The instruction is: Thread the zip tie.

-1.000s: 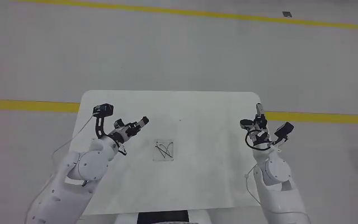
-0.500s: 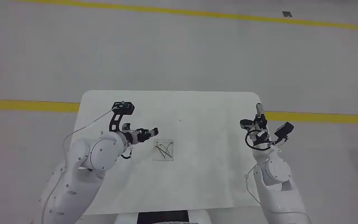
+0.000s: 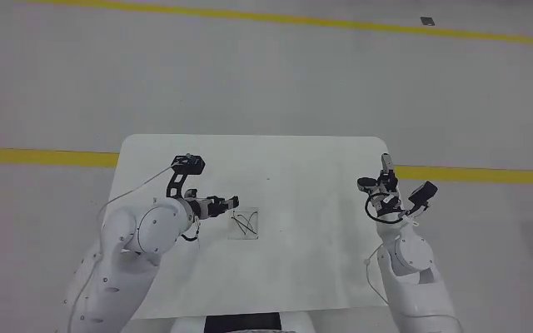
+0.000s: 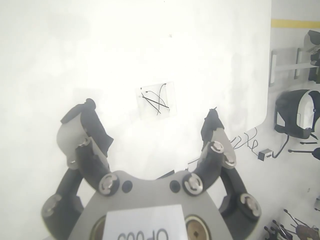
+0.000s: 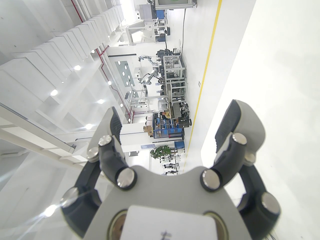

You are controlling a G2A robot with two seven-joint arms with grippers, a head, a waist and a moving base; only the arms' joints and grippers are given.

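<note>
One outstretched left arm [image 3: 158, 229], jaws apart (near the zip ties [image 3: 245, 222]).

One surface [image 3: 316, 166], and two hands: the left hand [image 3: 231, 202] and the right hand [image 5: 173, 107], two fingers apiece. Just ahead of the left hand, one clear square sheet [image 4: 172, 88]. On it, crossed black zip ties [image 4: 156, 99]: three, maybe four. The tangle won't let me settle it.
</note>
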